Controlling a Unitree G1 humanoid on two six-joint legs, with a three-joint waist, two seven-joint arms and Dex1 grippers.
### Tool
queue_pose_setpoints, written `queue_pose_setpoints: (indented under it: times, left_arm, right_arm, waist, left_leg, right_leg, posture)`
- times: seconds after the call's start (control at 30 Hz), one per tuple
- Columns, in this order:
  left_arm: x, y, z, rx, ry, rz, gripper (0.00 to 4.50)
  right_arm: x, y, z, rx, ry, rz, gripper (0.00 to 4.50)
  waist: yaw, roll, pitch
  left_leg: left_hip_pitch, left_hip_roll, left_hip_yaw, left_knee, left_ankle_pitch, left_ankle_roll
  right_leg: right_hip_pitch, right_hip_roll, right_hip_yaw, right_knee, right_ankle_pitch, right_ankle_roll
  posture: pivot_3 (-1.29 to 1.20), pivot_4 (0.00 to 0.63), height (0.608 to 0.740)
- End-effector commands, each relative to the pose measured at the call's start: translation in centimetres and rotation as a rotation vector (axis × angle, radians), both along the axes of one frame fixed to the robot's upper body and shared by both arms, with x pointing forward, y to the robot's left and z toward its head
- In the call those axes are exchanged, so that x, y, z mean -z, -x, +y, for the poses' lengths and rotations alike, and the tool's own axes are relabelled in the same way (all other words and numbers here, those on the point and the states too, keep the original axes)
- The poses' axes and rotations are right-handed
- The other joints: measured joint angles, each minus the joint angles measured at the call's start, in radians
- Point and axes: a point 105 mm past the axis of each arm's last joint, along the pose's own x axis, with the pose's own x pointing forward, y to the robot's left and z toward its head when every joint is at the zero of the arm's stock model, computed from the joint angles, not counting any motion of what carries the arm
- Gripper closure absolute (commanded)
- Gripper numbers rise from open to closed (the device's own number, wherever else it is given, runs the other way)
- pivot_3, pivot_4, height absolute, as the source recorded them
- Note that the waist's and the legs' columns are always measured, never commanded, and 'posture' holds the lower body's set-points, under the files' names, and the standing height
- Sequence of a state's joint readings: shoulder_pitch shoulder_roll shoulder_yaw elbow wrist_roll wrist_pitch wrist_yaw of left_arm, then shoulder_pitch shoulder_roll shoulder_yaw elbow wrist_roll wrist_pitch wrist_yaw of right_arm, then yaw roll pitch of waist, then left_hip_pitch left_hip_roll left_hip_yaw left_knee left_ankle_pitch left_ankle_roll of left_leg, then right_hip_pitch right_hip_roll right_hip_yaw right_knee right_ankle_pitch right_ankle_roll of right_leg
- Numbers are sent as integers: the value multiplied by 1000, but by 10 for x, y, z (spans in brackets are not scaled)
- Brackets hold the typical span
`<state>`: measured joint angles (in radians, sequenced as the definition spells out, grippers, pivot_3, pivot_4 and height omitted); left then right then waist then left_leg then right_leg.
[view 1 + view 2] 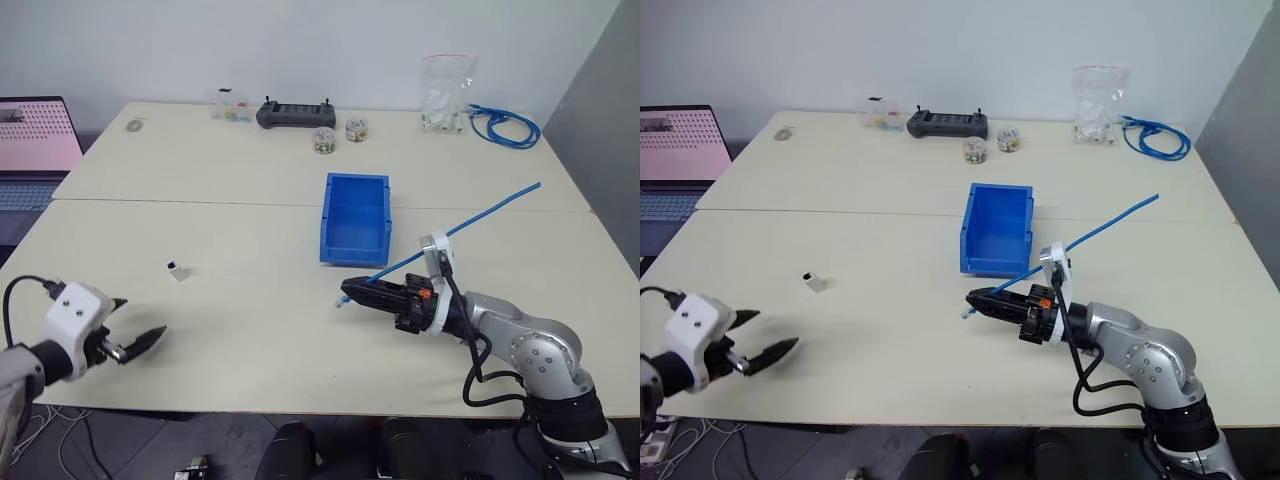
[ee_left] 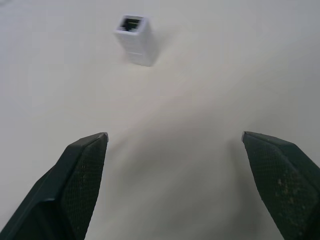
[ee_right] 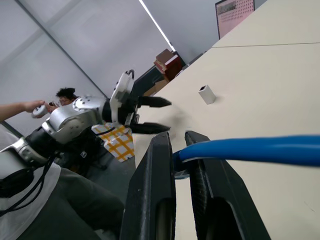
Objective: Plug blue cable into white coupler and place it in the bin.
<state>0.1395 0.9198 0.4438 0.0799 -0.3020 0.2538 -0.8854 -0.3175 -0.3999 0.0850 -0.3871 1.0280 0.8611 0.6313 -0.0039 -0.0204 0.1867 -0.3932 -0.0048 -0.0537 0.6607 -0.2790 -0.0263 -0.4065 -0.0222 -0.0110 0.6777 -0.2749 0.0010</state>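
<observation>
Bright even light, soft shadows, sharp views

The blue cable (image 3: pixel 260 150) runs off the frame edge at three o'clock, and it is pinched between the right gripper (image 3: pixel 180 150) fingers, its plug sticking out past the tips. At nine o'clock a laptop (image 1: pixel 30 150) is cropped.

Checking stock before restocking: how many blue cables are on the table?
2. One blue cable is clamped in the right tool, slanting up past the bin. A coiled blue bundle lies at the far right corner.
</observation>
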Motion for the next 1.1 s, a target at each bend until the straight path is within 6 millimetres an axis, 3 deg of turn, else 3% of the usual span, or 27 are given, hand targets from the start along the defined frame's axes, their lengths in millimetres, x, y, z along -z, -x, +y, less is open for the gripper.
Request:
queue_pose_setpoints:
  times: [0.03,0.5,0.87,1.1]
  left_arm:
    - [-5,-15,6,45,-5,16,0]
    - [-9,-65,7,70,77,46,0]
    - [-3,-77,8,81,92,108,0]
    - [0,-83,4,85,105,112,1341]
  right_arm:
    - [-10,5,5,-23,-15,-56,4390]
    - [-14,8,7,-24,-10,-74,4391]
    - [-15,10,7,-18,-6,-76,4391]
    - [-15,9,6,-8,-7,-77,4391]
  waist:
    - [-1,0,0]
    - [-8,-1,0]
    - [-23,-1,0]
    - [-24,-1,0]
  left_leg:
    - [0,0,0,0,0,0]
    - [0,0,0,1,0,0]
    - [0,0,0,1,0,0]
    - [0,0,-1,2,0,0]
  right_leg:
    - [0,0,0,0,0,0]
    - [0,0,-1,2,0,0]
    - [0,0,-1,3,1,0]
    - [0,0,-1,4,1,0]
  posture:
    - [0,150,740]
    - [0,150,740]
    - [0,150,740]
    - [0,150,740]
